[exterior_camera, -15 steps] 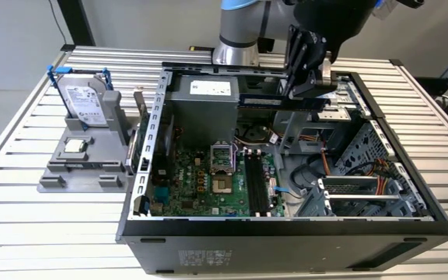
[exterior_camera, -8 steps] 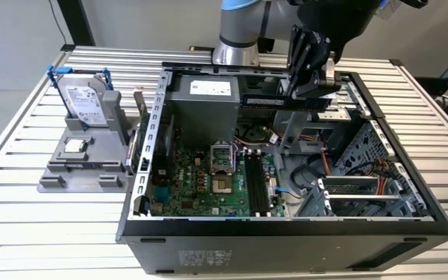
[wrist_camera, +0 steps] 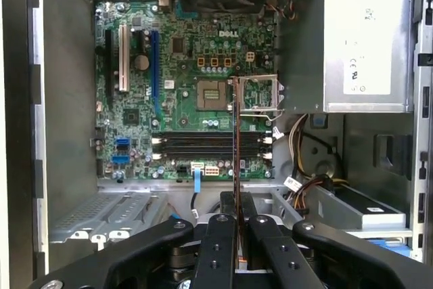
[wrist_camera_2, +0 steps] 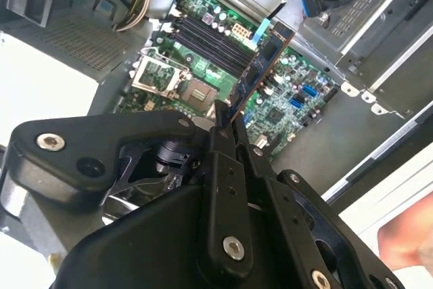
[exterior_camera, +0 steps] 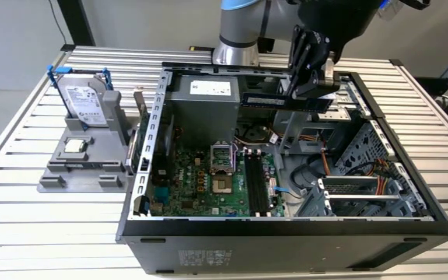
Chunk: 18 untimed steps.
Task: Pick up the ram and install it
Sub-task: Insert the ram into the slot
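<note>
The case [exterior_camera: 286, 233] lies on its side with its open face up, and what matters sits around the slots [exterior_camera: 256, 181] on its floor. The board [exterior_camera: 208, 186] carries those slots, long, black and all bare. The power supply [exterior_camera: 200, 114] stands well beyond them, with the socket [wrist_camera: 212, 94] between it and the slots. A bundle of cables [wrist_camera: 301, 184] lies near the slots' end.

The ram [exterior_camera: 286, 102] is not seated. It hangs well above the slots, up near the case's rim, level in the exterior view. My gripper [exterior_camera: 308, 92] has its jaws pinching the stick near its middle. In the second wrist view part of it [wrist_camera_2: 260, 65] juts out past my fingertips [wrist_camera_2: 218, 118] toward the slots [wrist_camera_2: 203, 35].

My worries start with alignment. In the first wrist view I see the ram [wrist_camera: 236, 140] edge-on as a thin line crossing the slots [wrist_camera: 210, 147] rather than running along them. Brought down like this, it would land across the ridges and not in a groove. Held near the middle, each free end is a lever, so any knock on the rim or on those cables could twist it in my grip. Pressure on one end alone could seat it crookedly. I cannot tell whether the slot latches stand open; if they are closed, pressing would bend the stick or strain the board.
</note>
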Tool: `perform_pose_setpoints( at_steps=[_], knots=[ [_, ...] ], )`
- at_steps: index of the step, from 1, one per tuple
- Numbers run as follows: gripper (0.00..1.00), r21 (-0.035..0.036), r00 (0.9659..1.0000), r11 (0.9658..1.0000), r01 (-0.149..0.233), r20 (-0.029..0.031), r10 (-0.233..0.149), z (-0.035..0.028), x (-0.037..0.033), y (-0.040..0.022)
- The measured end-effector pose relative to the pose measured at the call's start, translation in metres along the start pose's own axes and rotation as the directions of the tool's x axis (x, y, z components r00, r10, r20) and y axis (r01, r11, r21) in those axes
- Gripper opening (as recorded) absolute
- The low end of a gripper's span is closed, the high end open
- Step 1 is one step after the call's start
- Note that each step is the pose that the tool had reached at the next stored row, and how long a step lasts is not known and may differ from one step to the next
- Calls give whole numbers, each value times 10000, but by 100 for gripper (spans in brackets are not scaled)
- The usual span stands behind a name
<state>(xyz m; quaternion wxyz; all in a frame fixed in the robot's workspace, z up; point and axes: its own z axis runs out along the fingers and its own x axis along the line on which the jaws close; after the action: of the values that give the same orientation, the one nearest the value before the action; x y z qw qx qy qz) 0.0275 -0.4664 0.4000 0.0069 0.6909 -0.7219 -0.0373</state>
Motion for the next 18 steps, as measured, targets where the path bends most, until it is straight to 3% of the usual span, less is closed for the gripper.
perform_pose_setpoints(
  at_steps=[2, 18],
  knots=[
    [0, 9, 9998, 9998, -222, 14, 222, 0, 0, -2],
    [0, 12, 9996, 9996, -285, 18, 284, -1, -1, -24]
  ],
)
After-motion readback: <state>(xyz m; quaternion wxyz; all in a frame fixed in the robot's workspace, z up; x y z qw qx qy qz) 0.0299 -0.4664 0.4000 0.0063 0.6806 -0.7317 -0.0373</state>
